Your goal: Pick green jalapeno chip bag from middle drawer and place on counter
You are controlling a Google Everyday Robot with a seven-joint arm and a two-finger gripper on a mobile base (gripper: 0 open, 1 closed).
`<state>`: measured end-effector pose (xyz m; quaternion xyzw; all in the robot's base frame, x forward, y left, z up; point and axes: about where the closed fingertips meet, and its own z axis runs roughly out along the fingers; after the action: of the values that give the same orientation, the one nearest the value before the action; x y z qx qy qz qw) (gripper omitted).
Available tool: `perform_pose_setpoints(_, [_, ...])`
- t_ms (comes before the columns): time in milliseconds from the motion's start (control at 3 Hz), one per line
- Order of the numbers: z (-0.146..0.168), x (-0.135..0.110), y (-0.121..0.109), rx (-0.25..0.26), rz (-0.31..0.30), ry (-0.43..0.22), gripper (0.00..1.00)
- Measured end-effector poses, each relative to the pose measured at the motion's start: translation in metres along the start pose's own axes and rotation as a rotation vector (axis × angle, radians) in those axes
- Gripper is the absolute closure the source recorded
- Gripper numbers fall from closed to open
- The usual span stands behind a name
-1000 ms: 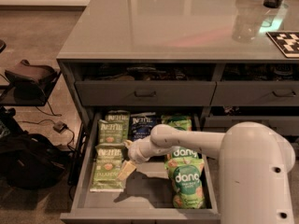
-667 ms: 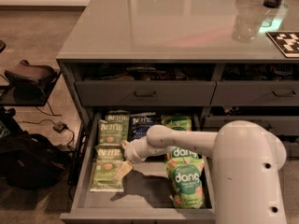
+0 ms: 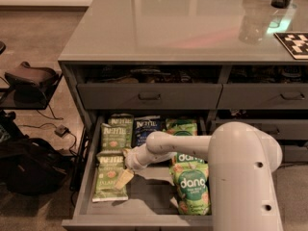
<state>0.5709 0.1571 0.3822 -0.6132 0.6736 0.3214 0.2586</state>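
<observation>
over the left half of the middle drawer [image 3: 149, 198]: gripper [image 3: 123, 179] low at the end of the white arm [image 3: 178, 146], tip at the right edge of the green jalapeno chip bag [image 3: 108, 183].
target bag: flat on the drawer floor, front-left, close along the left wall, lettered end toward the drawer back.
neighbours: second light-green kettle bag [image 3: 117, 131] just behind, touching or overlapping, cannot tell which; dark blue bag [image 3: 146, 128] further back; dang pouches [image 3: 192, 189] to the right, apart from the target.
gripper opening: fully open; nothing is held. contact with the bag's edge likely, not certain.
step in hand (judgement): moving down to the bag for the pick.
doing it well: pinch the loose right edge or a seam, not the flat middle; squeeze lightly, thin film likely to crumple and slip; lift straight up past the upper drawer front [image 3: 149, 96] before swinging.
risk: dragging the rear bag along.
counter [image 3: 168, 28]: above the drawers, destination; bag not yet there.
</observation>
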Motion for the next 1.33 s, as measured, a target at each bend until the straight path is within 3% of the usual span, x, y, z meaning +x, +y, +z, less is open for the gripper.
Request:
perform_pose_setpoints(667, [0.0137, 0.0127, 0.0067, -0.03, 0.042, 0.04, 0.0])
perform_pose_setpoints(1000, [0.0166, 0.0157, 0.0084, -0.036, 0.048, 0.052, 0.17])
perform_pose_setpoints(1333, [0.0167, 0.0157, 0.0084, -0.036, 0.048, 0.052, 0.4])
